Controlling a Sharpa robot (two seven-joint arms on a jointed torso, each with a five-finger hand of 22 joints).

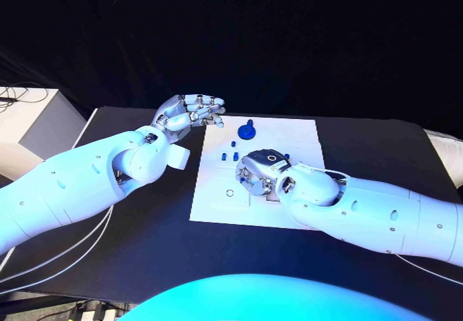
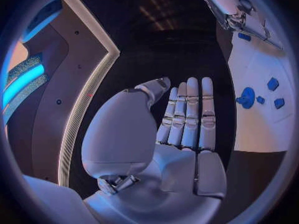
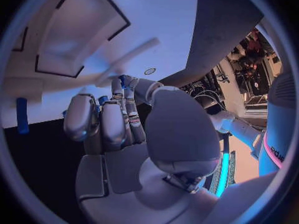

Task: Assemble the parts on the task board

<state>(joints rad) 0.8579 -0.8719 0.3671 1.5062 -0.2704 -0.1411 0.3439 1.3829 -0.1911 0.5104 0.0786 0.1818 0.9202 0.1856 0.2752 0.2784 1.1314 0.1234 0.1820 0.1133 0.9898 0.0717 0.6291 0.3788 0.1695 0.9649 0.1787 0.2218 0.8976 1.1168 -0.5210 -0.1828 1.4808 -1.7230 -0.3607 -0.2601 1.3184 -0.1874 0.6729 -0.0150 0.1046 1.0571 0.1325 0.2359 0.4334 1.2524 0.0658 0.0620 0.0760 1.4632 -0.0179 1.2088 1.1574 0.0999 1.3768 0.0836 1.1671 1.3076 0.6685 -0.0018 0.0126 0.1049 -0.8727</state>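
Observation:
The white task board [image 1: 290, 137] lies mid-table. A round blue part [image 1: 247, 130] with a knob stands near its far edge, and small blue pieces [image 1: 231, 156] stand beside it. My left hand [image 1: 191, 111] hovers off the board's far left corner; in the left wrist view its fingers [image 2: 187, 114] are straight and the palm is empty. My right hand [image 1: 260, 171] is curled down over the board's middle. In the right wrist view its thumb and fingertips close around a small blue part [image 3: 123, 78]. The left wrist view shows the board [image 2: 255, 124] and the round part [image 2: 247, 97].
A white box [image 1: 29, 124] with cables on it stands at the table's left edge. A small ring mark [image 1: 229, 192] sits on the board's near left area. Another blue piece [image 3: 22, 115] stands on the board just beyond my right hand. Bare black table [image 1: 386, 144] lies to the right.

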